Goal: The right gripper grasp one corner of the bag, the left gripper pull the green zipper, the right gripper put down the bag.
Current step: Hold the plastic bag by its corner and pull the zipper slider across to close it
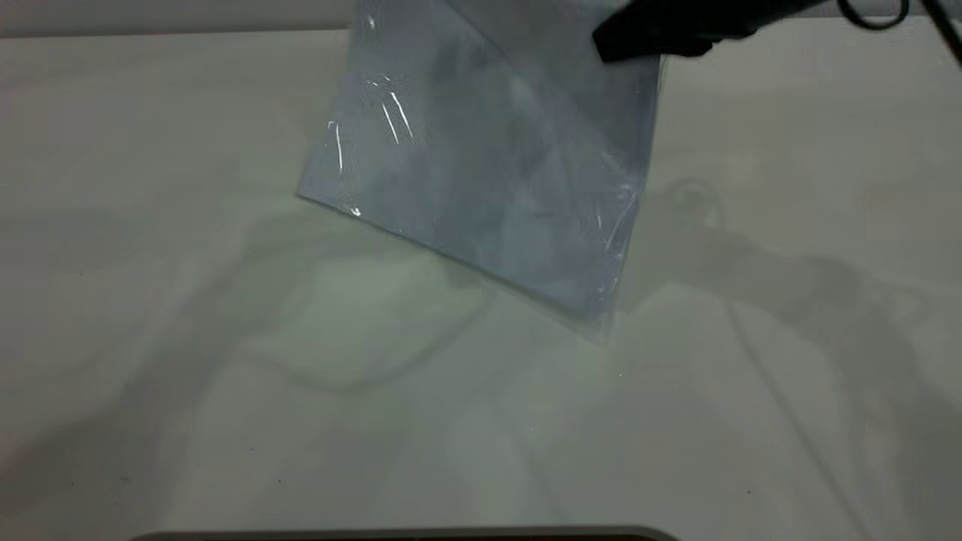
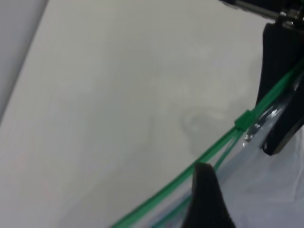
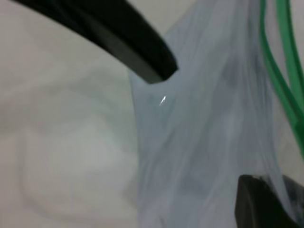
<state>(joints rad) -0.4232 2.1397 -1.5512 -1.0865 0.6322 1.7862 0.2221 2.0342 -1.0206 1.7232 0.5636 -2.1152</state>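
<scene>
1. Right end effector at the top of the exterior view, pinching the upper corner of the bag; in the left wrist view clamped across the green zipper just past the slider.
2. Bag hanging tilted above the table, lowest corner close to or touching the surface; cannot tell which.
3. Left end effector right by the zipper track, a short way along from the slider; only 1 finger tip in view, but spread open; cannot tell whether touching the strip.
4. Zipper track split into 2 green lines on the left end effector's side of the slider, joined beyond it: judged partly open, pull not finished.
5. Likely failures from here:
   - Bag slipping out of the right pinch if the pull tugs hard, thin glossy plastic giving little grip.
   - Left finger catching the track instead of the slider, bending the strip without moving the slider.
   - Hanging bag swinging or twisting under a sideways pull, carrying the slider off line.
</scene>
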